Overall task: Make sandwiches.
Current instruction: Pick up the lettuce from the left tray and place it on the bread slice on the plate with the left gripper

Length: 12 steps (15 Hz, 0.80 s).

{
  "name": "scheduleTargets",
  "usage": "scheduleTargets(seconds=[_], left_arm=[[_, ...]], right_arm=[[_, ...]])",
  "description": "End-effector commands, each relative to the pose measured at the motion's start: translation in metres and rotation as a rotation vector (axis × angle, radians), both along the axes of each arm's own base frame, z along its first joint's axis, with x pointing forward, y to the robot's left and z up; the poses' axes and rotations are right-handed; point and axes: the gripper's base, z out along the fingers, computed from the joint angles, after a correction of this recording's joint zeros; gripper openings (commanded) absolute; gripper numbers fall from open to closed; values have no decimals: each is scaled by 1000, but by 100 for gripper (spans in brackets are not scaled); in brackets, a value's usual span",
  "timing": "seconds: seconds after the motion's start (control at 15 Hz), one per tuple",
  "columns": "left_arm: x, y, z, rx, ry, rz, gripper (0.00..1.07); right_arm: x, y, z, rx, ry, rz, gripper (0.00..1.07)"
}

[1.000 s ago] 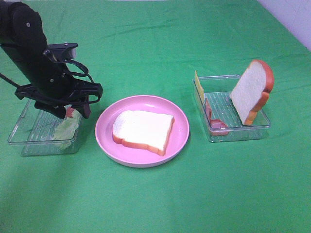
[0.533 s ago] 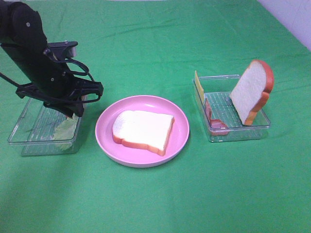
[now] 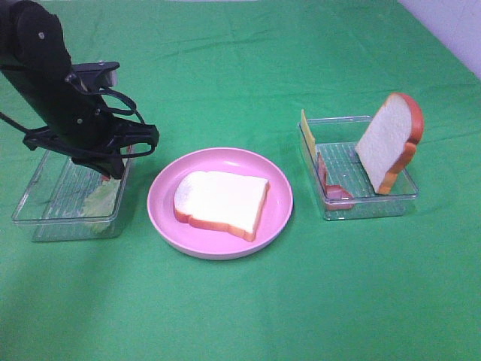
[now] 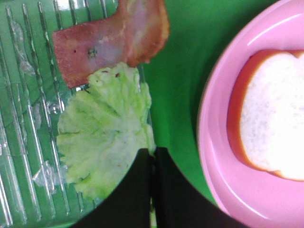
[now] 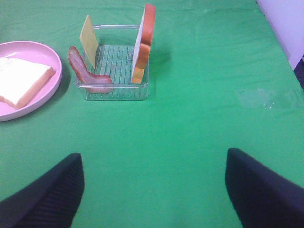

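Observation:
A white bread slice [image 3: 222, 203] lies flat on the round pink plate [image 3: 155, 203]. My left gripper [image 3: 113, 171] hangs over the left clear tray [image 3: 45, 197]. In the left wrist view the gripper [image 4: 153, 154] is shut on the edge of the pale green lettuce [image 4: 104, 137], next to a bacon strip [image 4: 109, 40]. The right clear tray [image 3: 361, 208] holds an upright bread slice [image 3: 387, 143], a yellow cheese square [image 3: 307, 135] and a bacon strip [image 3: 331, 189]. My right gripper [image 5: 154, 190] is open and empty, well short of that tray [image 5: 116, 92].
Green cloth covers the whole table. A pale wall edge shows at the far right. The plate [image 4: 213, 156] sits just beside the left tray's wall, and the lettuce [image 3: 99, 201] lies at that tray's near end.
My left gripper has stayed in place over the left tray and its fingers have come together. The right tray, plate and bread have not moved.

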Motion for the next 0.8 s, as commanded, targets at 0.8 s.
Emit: scheduleTargets(seconds=[0.8], left_arm=[[-21,-42,88,-573,-158,-138,0]], right_arm=[[-2,0,0,-2,-25,-10,77]])
